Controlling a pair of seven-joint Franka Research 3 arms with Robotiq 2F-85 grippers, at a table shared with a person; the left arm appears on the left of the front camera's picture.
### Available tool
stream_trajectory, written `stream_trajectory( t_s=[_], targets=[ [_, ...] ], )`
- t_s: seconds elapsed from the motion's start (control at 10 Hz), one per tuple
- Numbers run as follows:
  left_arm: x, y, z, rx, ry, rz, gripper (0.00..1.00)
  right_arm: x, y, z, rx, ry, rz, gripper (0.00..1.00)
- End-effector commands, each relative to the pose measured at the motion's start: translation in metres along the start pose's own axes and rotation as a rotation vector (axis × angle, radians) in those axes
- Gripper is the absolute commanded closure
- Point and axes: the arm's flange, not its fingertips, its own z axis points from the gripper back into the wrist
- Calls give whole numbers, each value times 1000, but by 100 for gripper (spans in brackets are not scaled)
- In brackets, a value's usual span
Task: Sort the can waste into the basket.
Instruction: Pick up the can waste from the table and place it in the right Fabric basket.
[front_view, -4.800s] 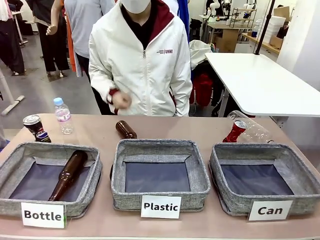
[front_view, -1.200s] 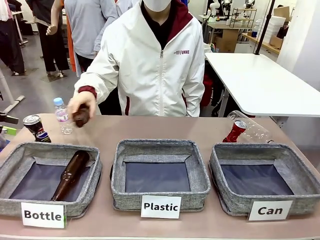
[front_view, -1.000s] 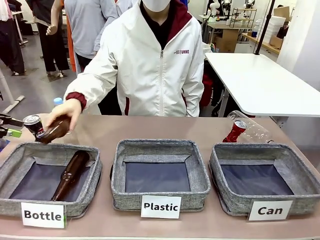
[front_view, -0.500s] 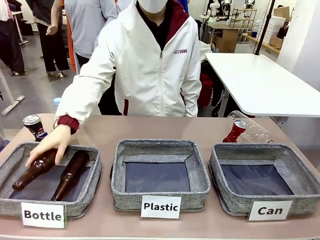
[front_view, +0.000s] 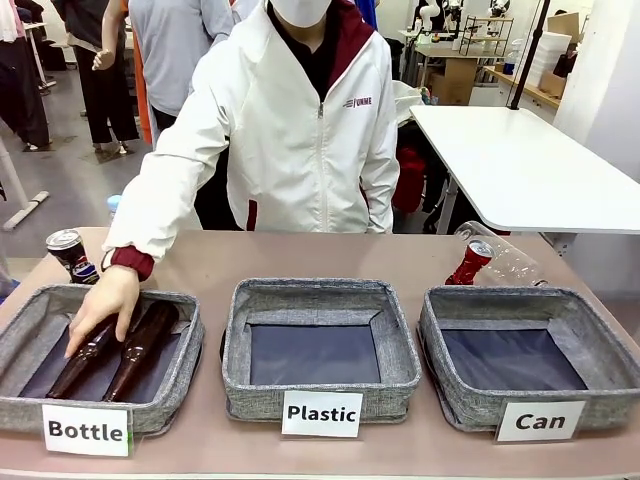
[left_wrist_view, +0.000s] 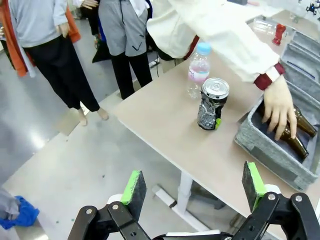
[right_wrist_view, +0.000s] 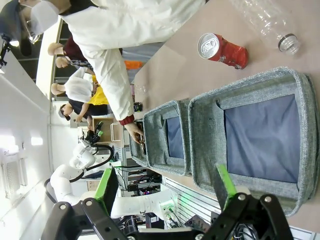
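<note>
Taking stock from the front, logged dark blue-black can (front_view: 72, 255) upright at the far left corner of the bench (front_view: 330, 255), body dented, silver top up, just beyond the basket labelled "Bottle" (front_view: 187, 345) and outside it. Logged red can (front_view: 470, 263) with silver top at the far right, tilted, just beside a clear plastic bottle (front_view: 508, 262) lying on its side; placed just behind the basket labelled "Can" (front_view: 466, 405), not in it. Noted basket labelled "Plastic" (front_view: 320, 293) between the other two, all three in a row along the near edge, white labels facing the robot. Counted two brown glass bottles (front_view: 140, 350) lying side by side in the Bottle basket, with the person's hand (front_view: 105, 303) resting on the left one. Spotted small capped water bottle (left_wrist_view: 199, 70) upright next to the dark can, partly behind the white sleeve. Recorded left claw (left_wrist_view: 192, 185) with jaws apart and nothing between them, off the bench's left end, above the floor. Recorded right claw (right_wrist_view: 166, 187) likewise spread wide, gripping nothing, on the robot's side of the Can basket.
</note>
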Motion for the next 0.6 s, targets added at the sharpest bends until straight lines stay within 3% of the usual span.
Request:
stream_trajectory(
  t_s=[0.0,0.2,0.5],
  targets=[
    [5,3,-17,10,-5,14,0,3,1,0,27,-10,22,0],
    [7,3,-40,-52,-11,7,0,3,1,0,27,-10,22,0],
    [5,1,-101,-176,93,8,0,3,1,0,27,-10,22,0]
  ],
)
